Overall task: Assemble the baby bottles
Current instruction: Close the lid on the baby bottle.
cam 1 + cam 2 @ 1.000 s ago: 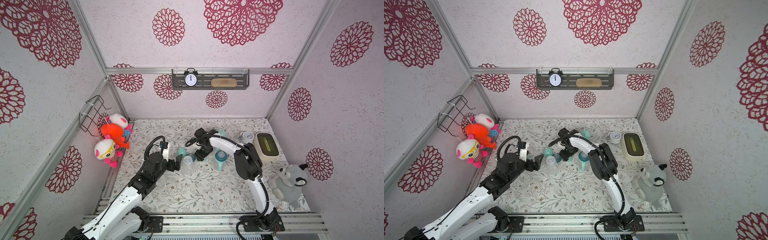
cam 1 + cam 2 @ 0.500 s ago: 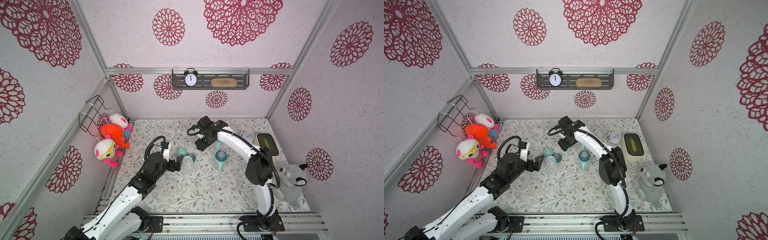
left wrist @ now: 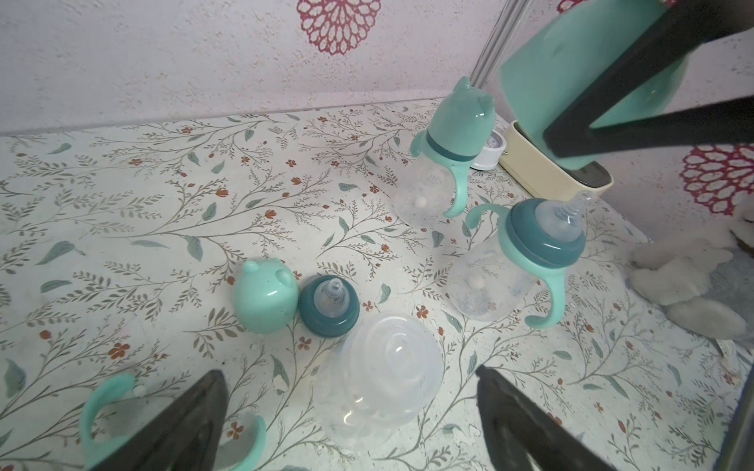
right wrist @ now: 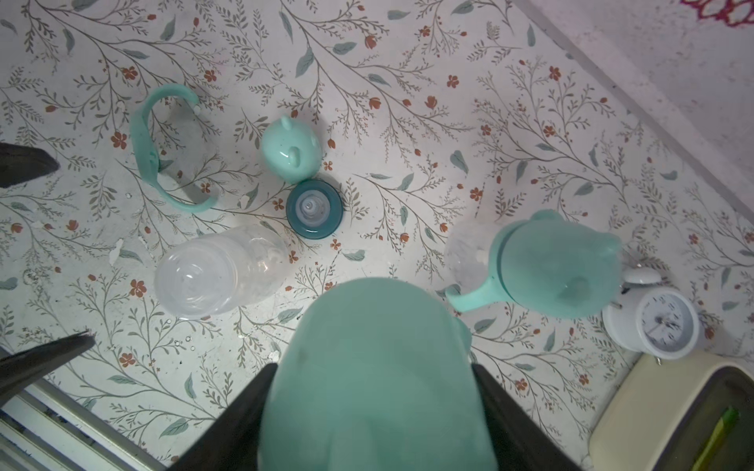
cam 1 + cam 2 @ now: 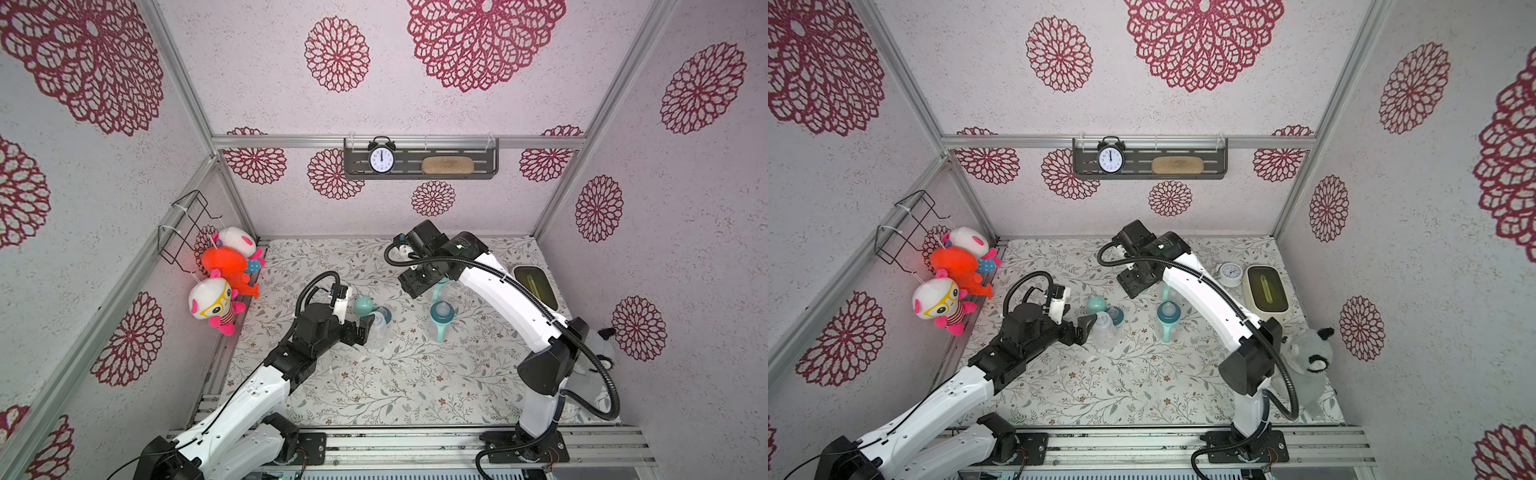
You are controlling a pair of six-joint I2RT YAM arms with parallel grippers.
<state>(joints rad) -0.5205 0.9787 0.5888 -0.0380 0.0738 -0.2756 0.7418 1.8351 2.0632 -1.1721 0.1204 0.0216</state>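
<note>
In a top view: left hand [image 5: 362, 328] spread wide, just beside the bare bottle [image 5: 377, 334] on the counter [image 5: 374, 390].
Left wrist: bare bottle empty; capped bottle [image 3: 459, 126] and uncapped bottle [image 3: 542, 244] each hold a small white bead.
Right wrist: right hand [image 4: 372, 369] clenched on a mint cap [image 4: 379, 326].

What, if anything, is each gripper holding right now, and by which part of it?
The right gripper holds a mint cap, clamped across its two opposite sides. The left gripper is open and holds nothing.
</note>
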